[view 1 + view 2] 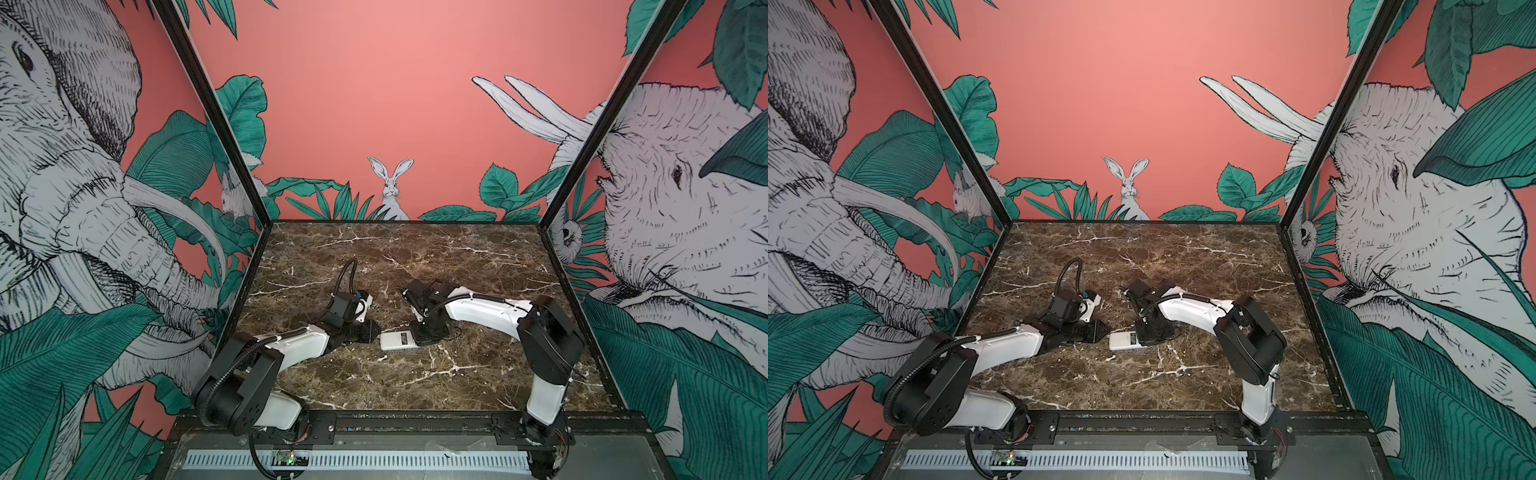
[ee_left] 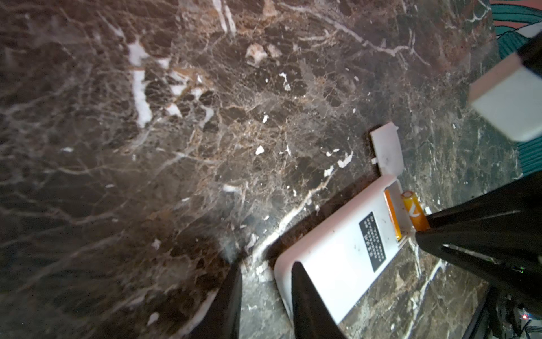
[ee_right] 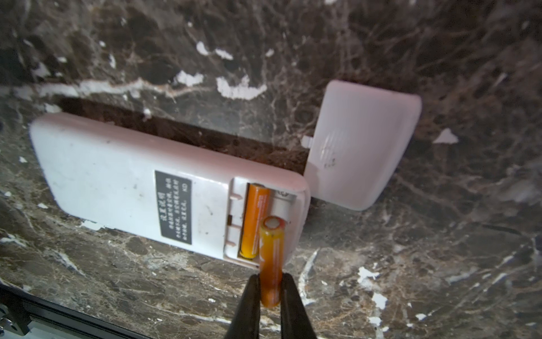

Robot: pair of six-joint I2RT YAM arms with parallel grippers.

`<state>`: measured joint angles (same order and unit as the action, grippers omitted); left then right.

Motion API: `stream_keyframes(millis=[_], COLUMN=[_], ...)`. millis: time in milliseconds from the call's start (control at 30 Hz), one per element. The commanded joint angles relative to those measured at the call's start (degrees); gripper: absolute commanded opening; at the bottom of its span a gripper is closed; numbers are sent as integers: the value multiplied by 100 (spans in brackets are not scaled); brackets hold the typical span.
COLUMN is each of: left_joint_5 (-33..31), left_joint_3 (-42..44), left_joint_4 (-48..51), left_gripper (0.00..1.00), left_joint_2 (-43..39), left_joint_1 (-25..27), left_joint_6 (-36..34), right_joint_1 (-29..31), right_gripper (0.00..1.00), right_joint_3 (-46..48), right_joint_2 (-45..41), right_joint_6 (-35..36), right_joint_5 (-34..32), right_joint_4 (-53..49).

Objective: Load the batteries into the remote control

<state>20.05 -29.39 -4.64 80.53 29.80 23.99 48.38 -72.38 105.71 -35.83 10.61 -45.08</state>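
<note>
Remote control (image 3: pixel 132 187) lies back-up on the marble table (image 1: pixel 374 249), near mid-table in both top views, long axis running left-right. Dark label (image 3: pixel 173 207) on the back carries white Chinese-script print in several lines, too small to read; letters "KD" are legible at one corner.

Batt. compartment at the remote's right end stands uncovered. Battery A (image 3: pixel 254 220), orange, is seated in the slot nearest the label. Battery B (image 3: pixel 272 258), same orange w/ pale print not legible, is pinched near one end between the right gripper (image 3: pixel 271 281) fingers. It is held over the outer slot, roughly parallel to battery A, not seated.

White cover (image 3: pixel 360 146) lies flat on the table just beside the remote's compartment end.

Left gripper (image 2: pixel 264 273): jaws slightly parted, nothing clamped between them. One fingertip sits over the remote's plain end, the other over bare marble; contact w/ the remote is prob. but not certain from this angle.

Room: a wide stretch of marble runs from the remote to the far table edge, and a narrower one toward the front rail.
</note>
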Motion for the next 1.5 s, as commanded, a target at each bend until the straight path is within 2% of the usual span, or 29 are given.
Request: stream_keyframes(millis=[0,267,500,800,900,1000,1100,1233,1467], left_joint_5=[38,38,34,40,64,35,69,155,411], left_joint_3=[106,175,162,70,6,-92,-193,-310,-817], left_joint_4=[-80,-75,-17,214,435,818,1205,1395,1326], left_gripper=[31,31,31,31,31,33,42,50,49], left_joint_2=[-151,-208,-266,-350,-469,-593,-708,-811,-315], left_joint_1=[-23,-36,-42,-44,-40,-46,-40,-36,-12], left_joint_6=[15,19,32,45,3,-145,-303,-257,-2], right_joint_1=[-13,-13,-13,-13,-13,-13,-13,-13,-4], right_gripper=[17,20,27,30,33,35,42,43,40], right_joint_3=[-110,-161,-240,-389,-233,383,788,1253,2066], right_joint_2=[99,98,-19,-364,-721,-1281,-1744,-2206,-2582], right_joint_6=[-49,-50,57,602,1123,1771,2600,3824,5364], right_joint_5=[-120,-152,-213,-401,-460,-390,-311,-133,318], right_joint_4=[-80,-80,-93,-39,183,823,1235,1743,2789])
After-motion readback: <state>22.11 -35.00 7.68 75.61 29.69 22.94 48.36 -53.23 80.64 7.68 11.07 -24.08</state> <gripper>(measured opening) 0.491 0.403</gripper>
